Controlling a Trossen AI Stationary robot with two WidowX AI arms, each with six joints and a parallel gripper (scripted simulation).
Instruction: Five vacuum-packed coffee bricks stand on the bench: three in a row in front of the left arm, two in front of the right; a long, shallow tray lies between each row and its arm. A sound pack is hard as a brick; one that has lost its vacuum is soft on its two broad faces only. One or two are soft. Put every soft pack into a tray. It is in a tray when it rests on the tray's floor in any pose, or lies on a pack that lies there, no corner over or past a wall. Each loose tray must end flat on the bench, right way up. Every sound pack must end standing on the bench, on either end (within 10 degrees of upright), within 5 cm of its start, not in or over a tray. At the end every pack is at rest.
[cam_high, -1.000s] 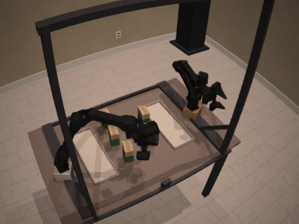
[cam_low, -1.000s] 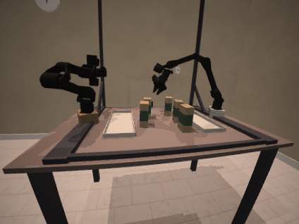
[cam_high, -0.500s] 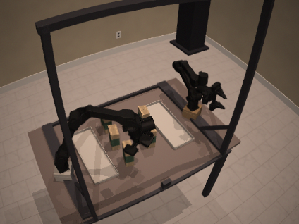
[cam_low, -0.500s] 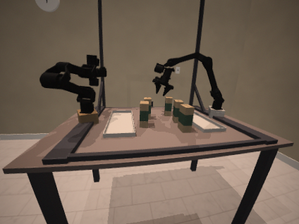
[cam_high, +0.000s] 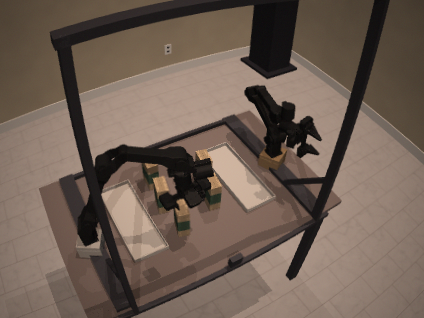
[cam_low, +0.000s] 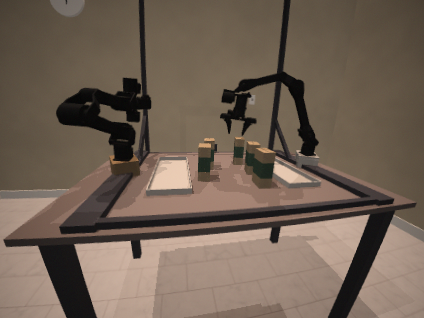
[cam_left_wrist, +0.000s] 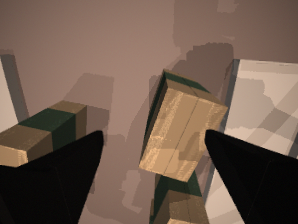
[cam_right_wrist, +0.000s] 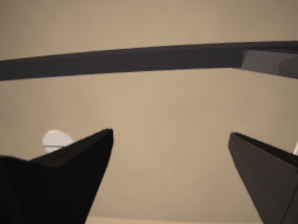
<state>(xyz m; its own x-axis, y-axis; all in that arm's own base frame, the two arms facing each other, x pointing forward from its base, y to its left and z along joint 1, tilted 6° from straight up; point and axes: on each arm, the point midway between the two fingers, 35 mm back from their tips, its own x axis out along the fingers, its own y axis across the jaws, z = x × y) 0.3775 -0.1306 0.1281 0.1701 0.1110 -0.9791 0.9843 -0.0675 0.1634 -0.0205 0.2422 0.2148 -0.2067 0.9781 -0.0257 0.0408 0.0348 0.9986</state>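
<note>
Five tan-and-green coffee packs stand on the bench. The left row has three packs (cam_high: 150, 170) (cam_high: 161, 192) (cam_high: 182, 215), and the right row has two (cam_high: 202, 157) (cam_high: 214, 192). My left gripper (cam_high: 182, 197) hangs open above the left row, touching nothing. In the left wrist view, one upright pack (cam_left_wrist: 182, 132) shows below and between the open fingers. Another pack (cam_left_wrist: 45, 130) stands to its left. My right gripper (cam_high: 310, 140) is open and empty, raised off the bench's edge. In the right wrist view (cam_right_wrist: 170, 134) it faces the wall.
The left tray (cam_high: 132, 220) lies flat between the left row and the left arm's base. The right tray (cam_high: 240, 175) lies flat by the right arm's base (cam_high: 272, 157). Both trays hold nothing. A dark frame with posts (cam_high: 82, 150) surrounds the bench.
</note>
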